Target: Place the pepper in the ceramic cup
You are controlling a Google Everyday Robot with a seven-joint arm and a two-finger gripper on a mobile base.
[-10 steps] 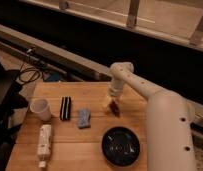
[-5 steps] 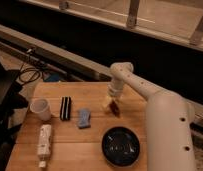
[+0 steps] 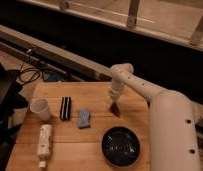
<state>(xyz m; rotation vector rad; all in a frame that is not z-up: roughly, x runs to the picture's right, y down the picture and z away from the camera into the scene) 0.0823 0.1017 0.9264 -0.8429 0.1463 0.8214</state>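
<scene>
Wood-planked and pale, the rectangular tabletop (image 3: 70, 152) is seen with everything on it lying where it lay a second ago; only a slight shift is noted in the big white smooth-shelled robot arm (image 3: 170, 125), which is kept bent down over the far right part of the table; the gripper (image 3: 115, 102) at its end is held low, right at the small dark red tapered pepper (image 3: 116, 109), and whether it is clamped on the pepper or only set about it cannot be told; the pepper is found low at the table surface, right of the middle, well apart from the small plain white ceramic cup (image 3: 40, 109) near the left edge. From this near-stillness the grasp is judged to be in hand and unfinished; the lift and the carry leftward to the cup are judged still to be done.

After table and arm, by size: the large round black bowl (image 3: 120, 145), shallow and faintly glossy, is set at the front beside the arm's body; the white patterned cylindrical bottle (image 3: 44, 144) is laid on its side at front left; the cup is stood mouth up, slightly tapered, matte, with no handle shown; the black-and-white striped block (image 3: 66, 108) is placed just right of the cup; the blue sponge-like block (image 3: 84, 118), soft-looking, is laid near it; the pepper, smallest, is wedge-like and dull-skinned.
</scene>
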